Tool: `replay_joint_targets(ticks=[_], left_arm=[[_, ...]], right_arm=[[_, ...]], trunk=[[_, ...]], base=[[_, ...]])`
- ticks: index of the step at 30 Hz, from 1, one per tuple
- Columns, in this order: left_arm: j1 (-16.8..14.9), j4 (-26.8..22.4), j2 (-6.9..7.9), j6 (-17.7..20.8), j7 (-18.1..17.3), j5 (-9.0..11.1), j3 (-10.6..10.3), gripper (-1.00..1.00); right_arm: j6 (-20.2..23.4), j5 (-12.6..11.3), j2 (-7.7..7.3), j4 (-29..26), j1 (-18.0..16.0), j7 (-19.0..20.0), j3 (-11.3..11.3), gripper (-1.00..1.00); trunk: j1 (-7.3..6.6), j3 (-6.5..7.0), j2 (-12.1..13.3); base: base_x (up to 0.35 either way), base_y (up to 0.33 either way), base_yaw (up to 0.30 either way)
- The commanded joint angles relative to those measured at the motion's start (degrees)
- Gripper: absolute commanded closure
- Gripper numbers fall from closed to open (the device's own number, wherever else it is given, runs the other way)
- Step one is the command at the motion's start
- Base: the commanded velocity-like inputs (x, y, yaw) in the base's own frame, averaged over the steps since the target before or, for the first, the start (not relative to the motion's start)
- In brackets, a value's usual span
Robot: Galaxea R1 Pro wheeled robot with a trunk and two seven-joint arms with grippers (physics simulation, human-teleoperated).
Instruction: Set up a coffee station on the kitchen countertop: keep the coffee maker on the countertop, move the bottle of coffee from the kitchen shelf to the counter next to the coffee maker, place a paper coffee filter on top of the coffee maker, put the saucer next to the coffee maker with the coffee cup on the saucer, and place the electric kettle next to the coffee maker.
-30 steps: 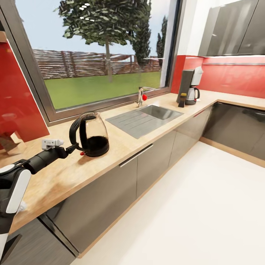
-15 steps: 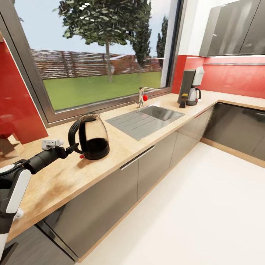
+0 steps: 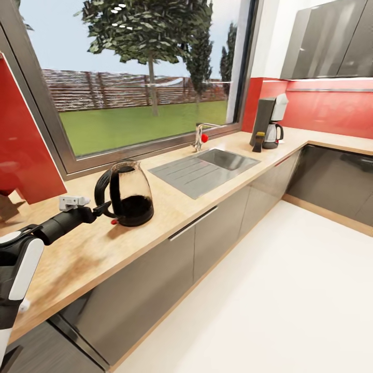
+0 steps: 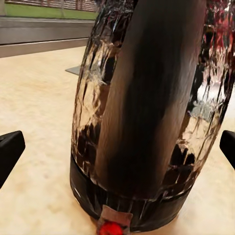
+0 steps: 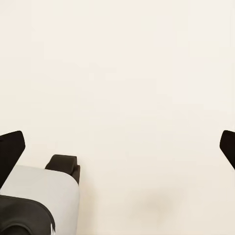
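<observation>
head view: the rounded glossy dark kettle with black loop handle (image 3: 126,194) stands upright on the long pale beige wood-look tabletop (image 3: 171,199), left of the steel sink (image 3: 204,166). the left gripper (image 3: 105,209) sits at the kettle's handle; whether its fingers touch it cannot be told here. the tall black drip coffee maker with white-silver housing (image 3: 269,122) stands well apart, past the sink near the corner, with a small yellow-topped dark container (image 3: 258,141) just beside it.

left wrist view: the kettle fills the space between the two black fingers (image 4: 10,152), which are spread wide and apart from its body.

right wrist view: the right fingers (image 5: 11,149) are spread wide over the pale floor (image 5: 127,88), holding nothing.
</observation>
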Motion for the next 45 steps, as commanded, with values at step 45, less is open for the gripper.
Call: replay_joint_targets(ticks=[45], left_arm=[[-0.03, 0.06, 0.00, 0.64, -0.26, 0.39, 0.00, -1.00]], right_arm=[[-0.18, 0.49, 0.06, 0.03, -0.03, 0.49, -0.46, -1.00]], trunk=[[0.00, -0.05, -0.03]], base=[[0.016, 0.000, -0.020]])
